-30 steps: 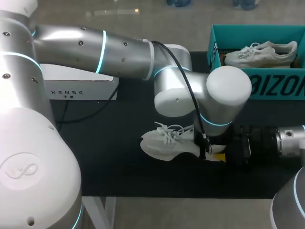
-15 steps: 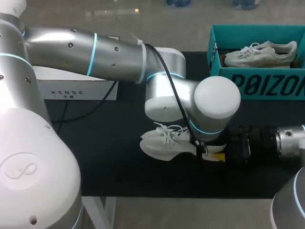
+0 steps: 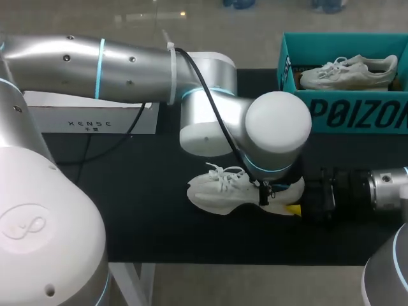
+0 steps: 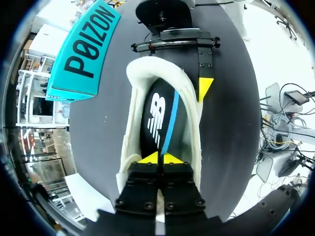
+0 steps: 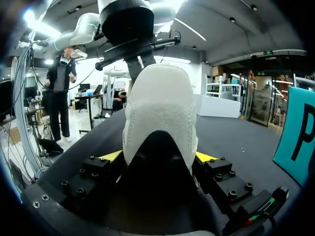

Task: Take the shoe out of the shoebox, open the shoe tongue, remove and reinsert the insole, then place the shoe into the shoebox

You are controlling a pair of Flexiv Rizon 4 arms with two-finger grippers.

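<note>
- Head view: the white shoe [image 3: 220, 191] lies out on the black table [image 3: 146, 217], laces up, well apart from the teal shoebox [image 3: 357, 115], which holds a second shoe [image 3: 347, 70]. The right gripper [image 3: 296, 199] sits at the heel. The left gripper [image 3: 266, 191] hangs over the collar just ahead of it.
- Left wrist view: its own yellow tips are pressed together, down in the shoe's mouth at the tongue end, against the black insole [image 4: 160, 123], which has a white logo and a blue stripe. I cannot tell whether an insole edge is pinched. The insole looks seated flat, so I judge its removal is the step in hand.
- Right wrist view: its own fingers clamp the knit heel from both sides, probably to anchor the shoe while the other arm works inside.
</note>
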